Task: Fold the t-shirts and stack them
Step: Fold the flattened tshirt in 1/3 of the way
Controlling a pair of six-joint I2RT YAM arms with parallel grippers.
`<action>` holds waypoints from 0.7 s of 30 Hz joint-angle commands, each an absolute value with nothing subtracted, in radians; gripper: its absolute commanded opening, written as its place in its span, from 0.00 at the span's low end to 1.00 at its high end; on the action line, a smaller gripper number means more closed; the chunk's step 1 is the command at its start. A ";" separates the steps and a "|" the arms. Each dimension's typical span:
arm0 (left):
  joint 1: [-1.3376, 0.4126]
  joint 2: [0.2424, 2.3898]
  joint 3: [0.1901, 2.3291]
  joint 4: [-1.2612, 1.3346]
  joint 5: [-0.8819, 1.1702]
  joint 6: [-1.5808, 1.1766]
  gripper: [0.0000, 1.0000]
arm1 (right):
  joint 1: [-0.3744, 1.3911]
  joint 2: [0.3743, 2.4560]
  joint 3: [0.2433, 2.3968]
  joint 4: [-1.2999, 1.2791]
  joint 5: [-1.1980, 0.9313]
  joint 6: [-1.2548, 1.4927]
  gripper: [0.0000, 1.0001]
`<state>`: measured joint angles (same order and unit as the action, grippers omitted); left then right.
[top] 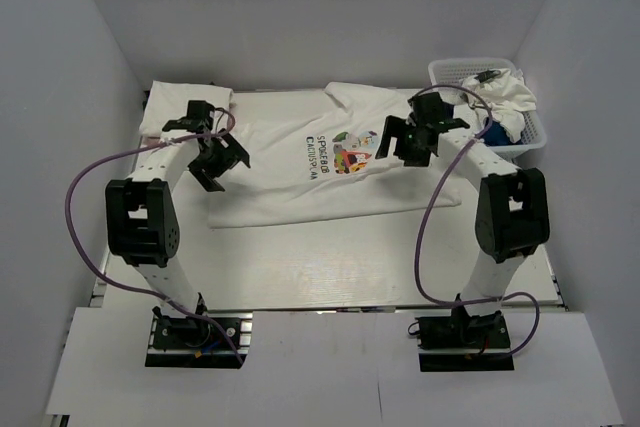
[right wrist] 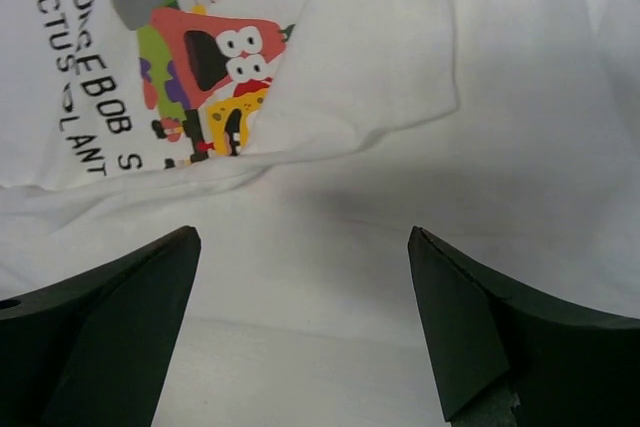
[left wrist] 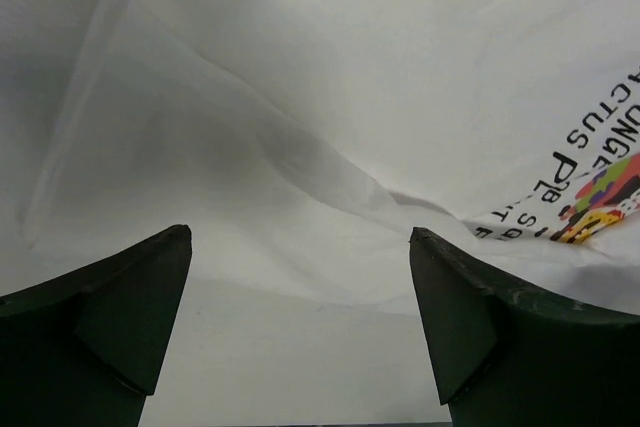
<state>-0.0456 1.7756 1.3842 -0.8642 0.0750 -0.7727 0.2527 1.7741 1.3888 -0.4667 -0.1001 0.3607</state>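
Printed t-shirt is spread flat mid-table, long axis running left to right, so each arm gets its own end: left gripper over the left end, right gripper over the right end by the print, both jaws wide apart and holding nothing. You've got bare table along its near side, but the folded shirt far left and basket far right crowd the far corners.
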 commanded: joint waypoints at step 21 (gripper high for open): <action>-0.080 1.847 1.247 -0.755 0.058 -0.660 1.00 | 0.179 2.085 1.467 -0.230 -0.262 0.480 0.35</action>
